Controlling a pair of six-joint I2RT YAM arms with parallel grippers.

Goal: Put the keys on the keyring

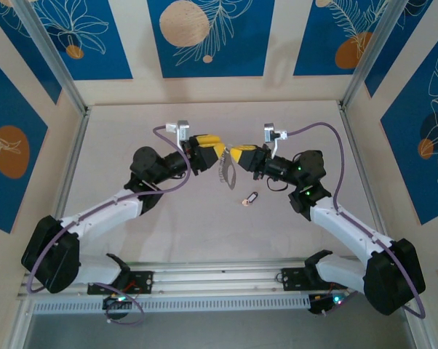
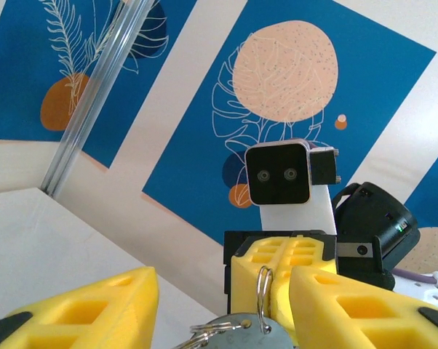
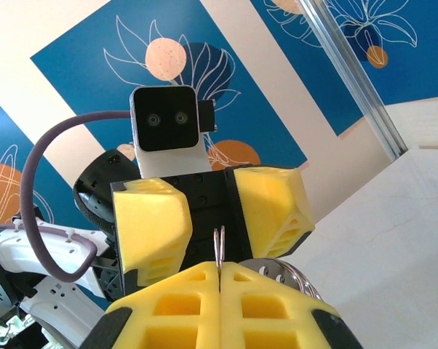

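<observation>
The right gripper pinched the keyring aloft, the left gripper spread beside it; the key lay on the table below. The left likely needed to close on the keyring

Pale table, blue leaf-print walls

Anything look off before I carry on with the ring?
One thing: the tiny dark, tan-ended key lies alone on the table, apart from the flat grey metal keyring, which the right gripper pinches in the air. The left gripper is open around the ring, holding nothing.
</observation>
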